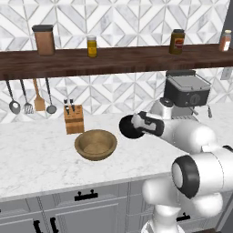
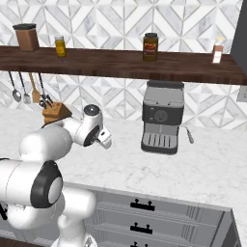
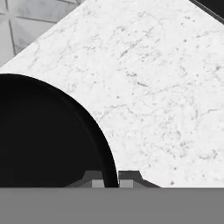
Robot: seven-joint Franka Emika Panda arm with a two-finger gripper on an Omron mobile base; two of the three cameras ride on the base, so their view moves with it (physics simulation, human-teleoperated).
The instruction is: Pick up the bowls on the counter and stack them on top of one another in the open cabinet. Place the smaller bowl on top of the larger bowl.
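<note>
You had your gripper (image 3: 110, 180) pinching the black bowl's (image 3: 43, 135) rim between its narrow jaws, while the wooden bowl (image 1: 95, 144) sat off to one side on the counter (image 1: 36, 159), nothing stacked yet.

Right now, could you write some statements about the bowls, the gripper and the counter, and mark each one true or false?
1. The wooden bowl rests on the counter. True.
2. The black bowl sits inside the wooden bowl. False: it is apart, at the gripper.
3. The fingertips straddle the black bowl's rim. True.
4. The knife block stands on the shelf. False: it stands on the counter.
</note>
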